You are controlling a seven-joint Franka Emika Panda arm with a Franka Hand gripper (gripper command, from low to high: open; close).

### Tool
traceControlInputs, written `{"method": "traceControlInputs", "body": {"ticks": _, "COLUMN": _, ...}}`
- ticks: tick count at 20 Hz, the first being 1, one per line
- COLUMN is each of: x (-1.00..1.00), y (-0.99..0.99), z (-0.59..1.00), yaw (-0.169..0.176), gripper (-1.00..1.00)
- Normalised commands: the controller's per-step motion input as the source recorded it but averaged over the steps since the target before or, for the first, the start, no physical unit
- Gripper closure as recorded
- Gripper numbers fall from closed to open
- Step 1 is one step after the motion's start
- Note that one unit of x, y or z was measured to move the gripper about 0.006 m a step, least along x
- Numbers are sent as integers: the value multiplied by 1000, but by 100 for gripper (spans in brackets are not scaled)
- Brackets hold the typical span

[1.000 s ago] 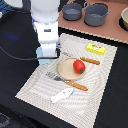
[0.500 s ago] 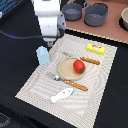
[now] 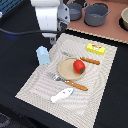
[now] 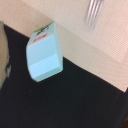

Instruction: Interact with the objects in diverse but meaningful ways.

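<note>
The arm hangs above the carton (image 3: 43, 55), which stands upright at the mat's (image 3: 102, 75) left edge on the dark tabletop (image 3: 20, 110), free of the jaws, whose state I cannot tell, while the tomato (image 3: 78, 66) sits on the plate (image 3: 64, 69).

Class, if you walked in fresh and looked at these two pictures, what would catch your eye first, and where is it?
Probably the red tomato on the round tan plate, mid-placemat. Next, the light-blue carton standing at the mat's edge, toward the exterior view's left, below the big white robot arm. A yellow box lies toward the right.
</note>
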Motion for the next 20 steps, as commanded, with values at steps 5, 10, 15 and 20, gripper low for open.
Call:
{"method": "traceControlInputs", "body": {"ticks": 5, "x": 652, "y": -614, "z": 0, "yaw": 24, "gripper": -100}}
{"method": "traceControlInputs", "body": {"ticks": 10, "x": 598, "y": -723, "z": 0, "yaw": 3, "gripper": -100}}
{"method": "traceControlInputs", "body": {"ticks": 15, "x": 593, "y": -758, "z": -6, "yaw": 12, "gripper": -100}}
{"method": "traceControlInputs", "body": {"ticks": 20, "x": 575, "y": -709, "z": -199, "yaw": 23, "gripper": -100}}
